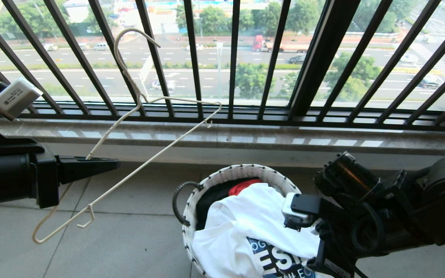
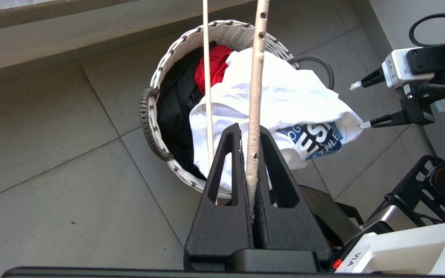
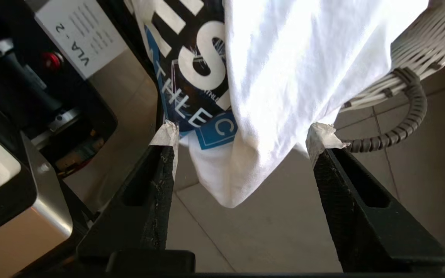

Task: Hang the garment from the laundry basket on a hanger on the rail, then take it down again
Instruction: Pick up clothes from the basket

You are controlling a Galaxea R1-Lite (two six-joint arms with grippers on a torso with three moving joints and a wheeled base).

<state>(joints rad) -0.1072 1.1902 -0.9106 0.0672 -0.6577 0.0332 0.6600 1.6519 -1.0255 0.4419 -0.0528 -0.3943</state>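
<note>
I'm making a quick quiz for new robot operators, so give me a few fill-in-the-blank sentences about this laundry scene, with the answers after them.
1. The left gripper is shut on the thin cream-white ____.
2. The white T-shirt hangs over the rim of the round woven ____.
3. The right gripper has its jaws ____, one on each side of a hanging fold of the T-shirt.
4. Beside the T-shirt in the basket lie a black garment and a ____ one.

Missing words: hanger; basket; open; red

The garment point(image 1: 245, 231) partly hides the laundry basket's point(image 1: 242, 172) contents; its emblem runs off-frame.
</note>
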